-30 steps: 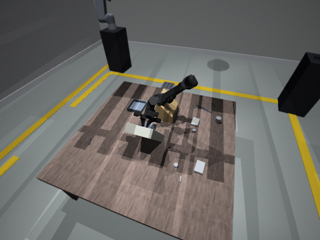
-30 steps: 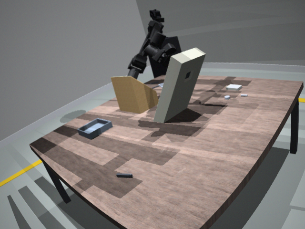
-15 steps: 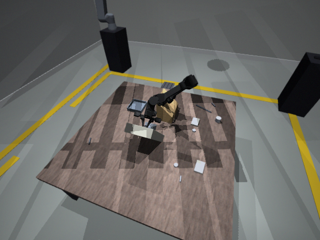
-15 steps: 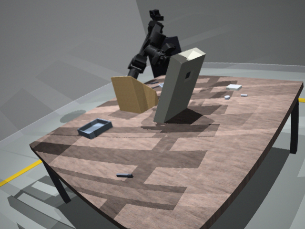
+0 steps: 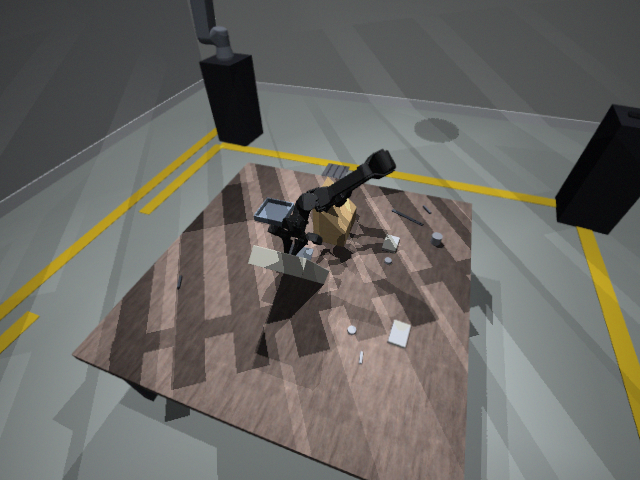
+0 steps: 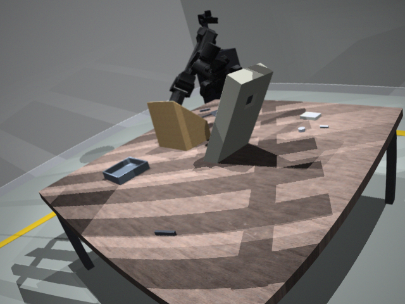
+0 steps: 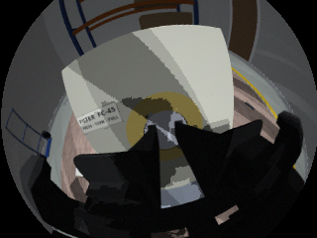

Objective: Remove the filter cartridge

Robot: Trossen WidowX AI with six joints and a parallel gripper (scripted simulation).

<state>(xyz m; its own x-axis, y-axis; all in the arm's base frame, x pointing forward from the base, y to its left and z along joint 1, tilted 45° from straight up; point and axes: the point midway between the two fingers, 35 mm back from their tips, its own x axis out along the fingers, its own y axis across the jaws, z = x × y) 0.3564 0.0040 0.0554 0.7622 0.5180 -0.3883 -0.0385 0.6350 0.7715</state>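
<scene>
Filter cartridge (image 7: 165,122) seated in tilted grey service panel (image 7: 178,59), ringed by yellow collar (image 7: 135,126). Gripper (image 7: 166,134) pressed against cartridge face, fingers clenched on cartridge at slots. White label (image 7: 101,118) on panel beside collar. Arm (image 5: 341,186) reaches over tan wedge block (image 6: 174,127) toward panel. Blue tray (image 6: 126,170) on wooden table (image 6: 196,212), well apart from panel.

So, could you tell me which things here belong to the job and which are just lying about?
Job:
- filter cartridge, gripped
- gripper
- service panel
- tray

Lying about:
- tan block
- white slab
- small disc
- dark bar
</scene>
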